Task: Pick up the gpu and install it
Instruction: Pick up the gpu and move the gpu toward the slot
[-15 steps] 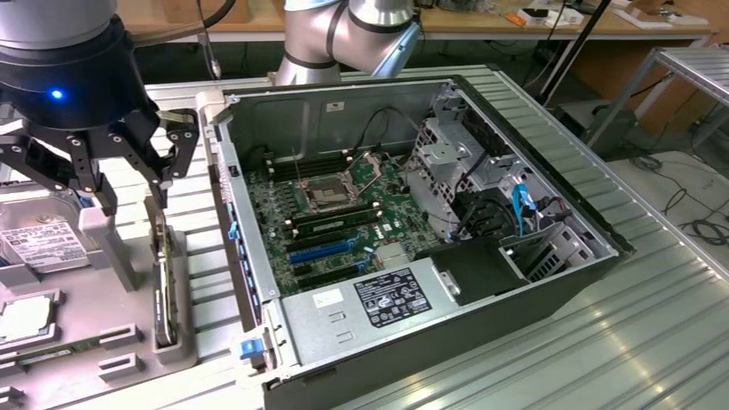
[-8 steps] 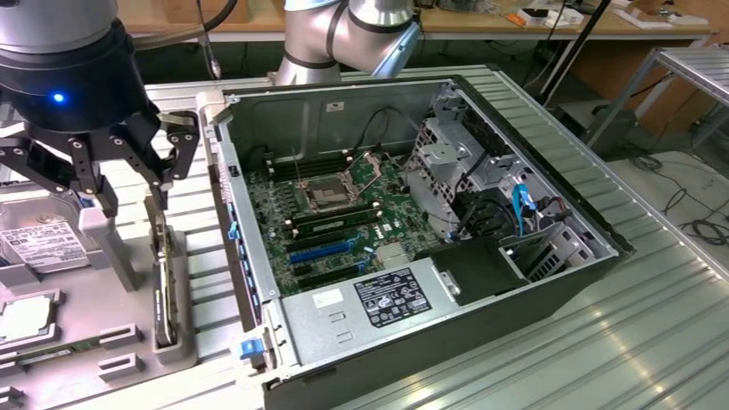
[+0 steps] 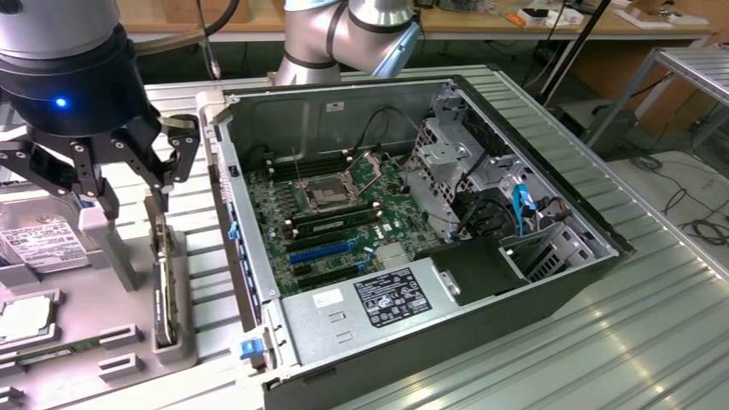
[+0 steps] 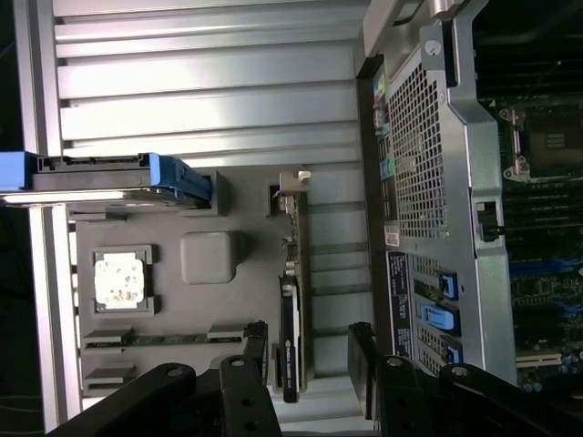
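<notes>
Ribbed metal table [image 3: 638,342], open computer case [image 3: 330,115] beside grey tray [image 3: 114,316]. Gripper [image 3: 135,205] open, gpu [image 3: 167,282] standing on edge between fingers [image 4: 257,355].

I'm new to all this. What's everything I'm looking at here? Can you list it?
gpu: one, black, standing on edge in the tray.
hard drive: one, silver with white label, in the tray.
processor chip: one, silver, flat in the tray.
tray: one, grey, on the table beside the case.
computer case: one, grey, open, on the table.
motherboard: one, green, inside the case.
power supply: one, silver with black label, inside the case.
table: one, ribbed silver metal, under everything.
robot arm: one, silver, beyond the case.
fingers: two, black, open, one each side of the gpu.
</notes>
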Action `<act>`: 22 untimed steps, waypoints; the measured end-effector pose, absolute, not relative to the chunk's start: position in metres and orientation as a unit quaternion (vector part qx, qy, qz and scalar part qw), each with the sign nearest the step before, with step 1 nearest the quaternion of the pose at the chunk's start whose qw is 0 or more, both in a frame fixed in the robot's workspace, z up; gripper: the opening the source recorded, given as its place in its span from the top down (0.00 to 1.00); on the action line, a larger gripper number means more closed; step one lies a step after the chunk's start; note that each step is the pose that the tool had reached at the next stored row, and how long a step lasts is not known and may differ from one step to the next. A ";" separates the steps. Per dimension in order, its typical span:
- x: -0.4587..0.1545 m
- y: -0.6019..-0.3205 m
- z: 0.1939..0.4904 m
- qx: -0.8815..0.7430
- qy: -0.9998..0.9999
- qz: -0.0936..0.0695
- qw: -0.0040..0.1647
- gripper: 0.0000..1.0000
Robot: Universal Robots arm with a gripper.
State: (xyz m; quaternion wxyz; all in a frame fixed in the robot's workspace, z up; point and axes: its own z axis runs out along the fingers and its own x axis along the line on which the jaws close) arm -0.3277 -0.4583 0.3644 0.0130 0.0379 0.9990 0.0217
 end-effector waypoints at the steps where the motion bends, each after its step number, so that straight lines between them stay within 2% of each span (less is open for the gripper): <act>1: -0.328 -0.458 0.364 0.038 0.999 0.022 0.013 0.52; 22: -0.328 -0.458 0.357 0.038 0.999 0.022 0.013 0.52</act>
